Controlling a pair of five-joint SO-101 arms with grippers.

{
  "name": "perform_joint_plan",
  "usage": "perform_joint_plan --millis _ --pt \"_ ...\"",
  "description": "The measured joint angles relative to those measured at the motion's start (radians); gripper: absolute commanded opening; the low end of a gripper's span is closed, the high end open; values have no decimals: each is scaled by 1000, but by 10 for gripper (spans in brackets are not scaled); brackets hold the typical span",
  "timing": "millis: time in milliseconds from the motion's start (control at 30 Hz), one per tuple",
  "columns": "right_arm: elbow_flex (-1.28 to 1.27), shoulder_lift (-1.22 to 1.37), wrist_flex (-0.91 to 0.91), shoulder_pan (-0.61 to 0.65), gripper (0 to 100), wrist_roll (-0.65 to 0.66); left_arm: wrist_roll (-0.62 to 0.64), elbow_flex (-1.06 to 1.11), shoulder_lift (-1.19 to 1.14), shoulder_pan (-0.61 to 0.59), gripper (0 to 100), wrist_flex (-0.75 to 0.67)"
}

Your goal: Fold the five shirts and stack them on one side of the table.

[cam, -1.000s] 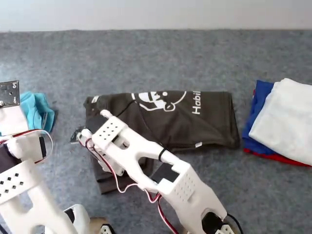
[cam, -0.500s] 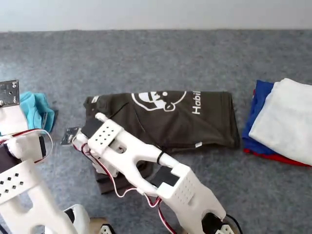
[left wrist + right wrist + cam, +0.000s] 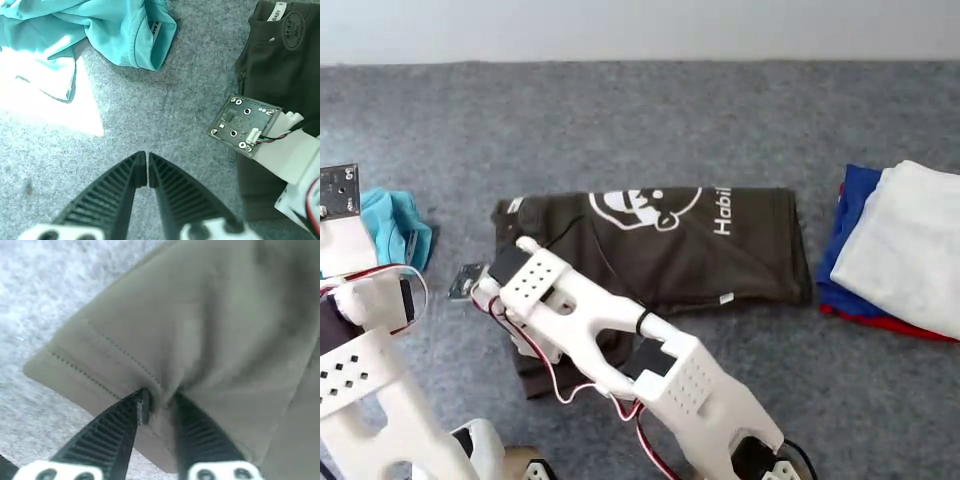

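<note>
Left gripper (image 3: 148,167) fingers together; right gripper (image 3: 157,402) pinching dark shirt (image 3: 200,315).

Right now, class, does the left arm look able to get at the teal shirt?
Probably yes. The left gripper sits shut above bare carpet, with the teal shirt lying close ahead and nothing between them. It would need to open first.

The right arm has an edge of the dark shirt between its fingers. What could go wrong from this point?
1. The right gripper pinches only a small bunch of cloth near the hem of the dark shirt; a pull may let it slip out.
2. The left gripper, shut above the carpet, is close to the circuit board on the right arm's wrist, so the arms might collide.
</note>
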State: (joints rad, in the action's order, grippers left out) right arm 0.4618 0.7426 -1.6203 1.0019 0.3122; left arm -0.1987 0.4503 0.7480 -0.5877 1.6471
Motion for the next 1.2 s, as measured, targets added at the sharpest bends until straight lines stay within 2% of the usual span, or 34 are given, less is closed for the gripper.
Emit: perform_joint_plan --millis 300,533,767,933,1200 --pt "0 2 -20 -43 10 0 0 0 0 0 15 -3" --pt "0 -64 -127 -44 10 40 0 0 0 0 15 -3" --pt "0 -75 -130 -44 17 52 0 0 0 0 15 -3" --pt "0 -77 -126 -35 70 52 0 0 0 0 15 -3" --pt "0 -35 -109 -34 29 52 0 0 0 0 15 -3"
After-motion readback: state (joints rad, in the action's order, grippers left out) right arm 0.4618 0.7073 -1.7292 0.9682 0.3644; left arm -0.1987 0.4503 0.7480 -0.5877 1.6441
